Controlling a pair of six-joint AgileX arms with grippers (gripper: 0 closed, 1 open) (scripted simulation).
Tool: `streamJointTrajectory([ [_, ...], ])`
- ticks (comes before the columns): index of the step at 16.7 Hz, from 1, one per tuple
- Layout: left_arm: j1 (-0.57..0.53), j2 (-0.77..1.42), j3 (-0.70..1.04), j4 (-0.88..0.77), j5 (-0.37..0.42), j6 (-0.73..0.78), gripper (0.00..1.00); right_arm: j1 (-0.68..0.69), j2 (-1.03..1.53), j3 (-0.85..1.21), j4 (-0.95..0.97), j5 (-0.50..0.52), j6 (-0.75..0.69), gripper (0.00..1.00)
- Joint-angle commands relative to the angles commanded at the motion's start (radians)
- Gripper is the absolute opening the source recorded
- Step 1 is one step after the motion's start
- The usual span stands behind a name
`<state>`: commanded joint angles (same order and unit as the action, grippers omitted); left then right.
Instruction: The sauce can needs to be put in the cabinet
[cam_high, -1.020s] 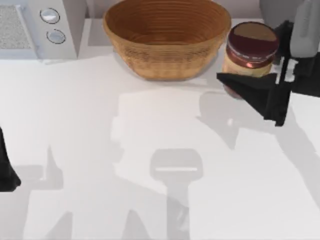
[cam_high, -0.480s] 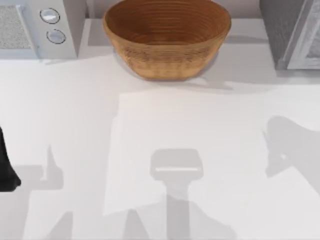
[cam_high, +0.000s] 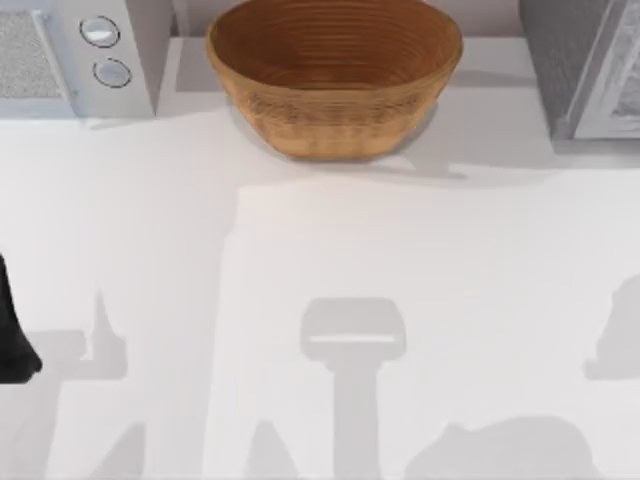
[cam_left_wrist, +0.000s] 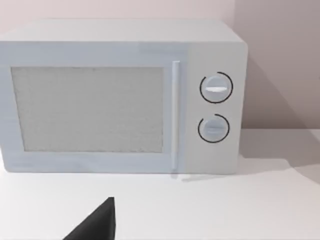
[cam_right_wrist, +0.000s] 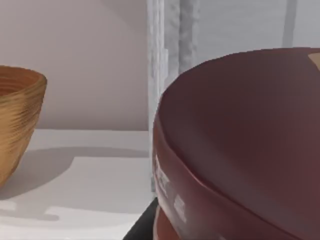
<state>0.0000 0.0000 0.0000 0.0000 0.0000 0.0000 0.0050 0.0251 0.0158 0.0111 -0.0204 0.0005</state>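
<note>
Our right wrist view shows the sauce can close up beside the cabinet; our right end effector holds it.

A white table fills the scene, lit from above so that soft grey shadows fall across its near half. At the far left stands a pale grey microwave with a speckled door window, a vertical handle and two round dials stacked on its right side. A woven brown basket sits at the far middle of the table. At the far right is a grey cabinet with a pale door edge. Behind them rises a plain pinkish-beige wall.
</note>
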Motion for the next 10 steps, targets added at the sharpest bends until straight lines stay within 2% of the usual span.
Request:
streamJointTrajectory([
  [7,0.0,0.0,0.0,0.0,0.0,0.0,1.0,-0.001,-0.021,-0.014,-0.01,0.018,0.001,0.0],
  [10,0.0,0.0,0.0,0.0,0.0,0.0,1.0,0.012,0.036,0.048,-0.031,0.022,0.003,0.0],
])
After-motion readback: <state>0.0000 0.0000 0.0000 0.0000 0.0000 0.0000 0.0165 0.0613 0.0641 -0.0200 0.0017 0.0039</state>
